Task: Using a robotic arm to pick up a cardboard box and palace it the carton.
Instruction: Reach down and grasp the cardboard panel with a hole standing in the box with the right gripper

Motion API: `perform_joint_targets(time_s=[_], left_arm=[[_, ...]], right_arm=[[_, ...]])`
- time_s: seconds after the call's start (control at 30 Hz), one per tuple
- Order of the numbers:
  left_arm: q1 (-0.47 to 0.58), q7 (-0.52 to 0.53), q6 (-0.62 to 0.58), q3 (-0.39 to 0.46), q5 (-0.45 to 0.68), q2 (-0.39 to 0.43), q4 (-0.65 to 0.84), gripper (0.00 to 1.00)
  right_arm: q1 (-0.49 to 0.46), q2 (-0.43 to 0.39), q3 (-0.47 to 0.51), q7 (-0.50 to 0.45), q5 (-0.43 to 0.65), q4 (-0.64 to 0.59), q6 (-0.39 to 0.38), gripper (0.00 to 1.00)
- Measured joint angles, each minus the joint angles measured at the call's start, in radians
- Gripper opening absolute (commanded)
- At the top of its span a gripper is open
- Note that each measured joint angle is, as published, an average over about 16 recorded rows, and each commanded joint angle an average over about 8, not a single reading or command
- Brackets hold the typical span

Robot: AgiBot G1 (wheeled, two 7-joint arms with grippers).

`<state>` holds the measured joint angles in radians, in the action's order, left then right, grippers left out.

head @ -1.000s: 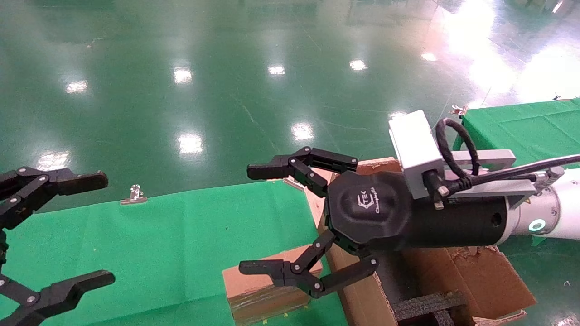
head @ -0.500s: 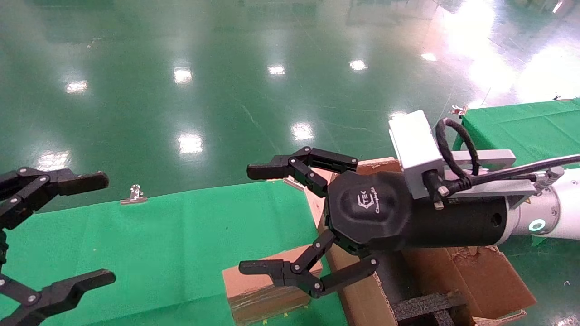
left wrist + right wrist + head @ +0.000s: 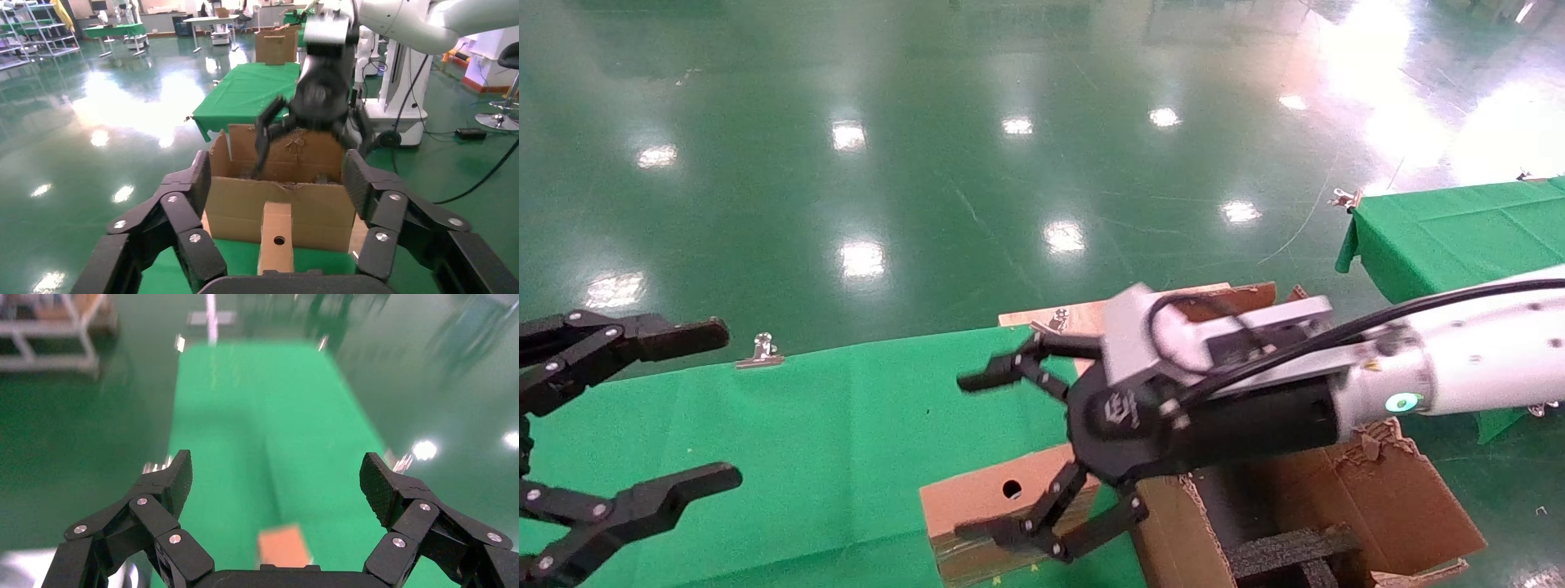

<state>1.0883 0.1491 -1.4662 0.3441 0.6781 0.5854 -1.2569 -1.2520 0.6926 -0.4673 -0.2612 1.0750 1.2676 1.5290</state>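
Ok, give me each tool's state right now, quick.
Left tool: open, holding nothing, parked over the green table.
Right tool: open, empty, above the cardboard box.

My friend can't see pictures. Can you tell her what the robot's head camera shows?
The right pincer, wide open on a white arm, reaches over a small cardboard box with a round hole, which sits on a green table. A big open carton with black foam inside stands right beside the box. The left pincer, also open, hangs at the table's far left.
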Motion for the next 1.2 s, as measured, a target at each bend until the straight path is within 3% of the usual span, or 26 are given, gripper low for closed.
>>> perform_joint_targets(time_s=[0.57, 0.93, 0.97, 1.0, 1.03, 1.2], left_arm=[[0.0, 0.0, 0.0, 0.0, 0.0, 0.0, 0.0, 0.0], [0.0, 0.0, 0.0, 0.0, 0.0, 0.0, 0.0, 0.0], [0.0, 0.0, 0.0, 0.0, 0.0, 0.0, 0.0, 0.06], [0.0, 0.0, 0.0, 0.0, 0.0, 0.0, 0.0, 0.18], [0.0, 0.0, 0.0, 0.0, 0.0, 0.0, 0.0, 0.31], [0.0, 0.0, 0.0, 0.0, 0.0, 0.0, 0.0, 0.93]], right_arm=[[-0.195, 0.17, -0.241, 0.005, 0.425, -0.07, 0.027, 1.0], [-0.27, 0.238, -0.335, 0.006, 0.575, -0.049, 0.025, 1.0], [-0.274, 0.241, -0.341, 0.006, 0.581, -0.047, 0.025, 1.0], [-0.277, 0.245, -0.345, 0.006, 0.585, -0.045, 0.025, 1.0], [-0.28, 0.248, -0.35, 0.005, 0.589, -0.044, 0.025, 0.93], [-0.287, 0.257, -0.367, 0.005, 0.594, -0.043, 0.028, 0.31]])
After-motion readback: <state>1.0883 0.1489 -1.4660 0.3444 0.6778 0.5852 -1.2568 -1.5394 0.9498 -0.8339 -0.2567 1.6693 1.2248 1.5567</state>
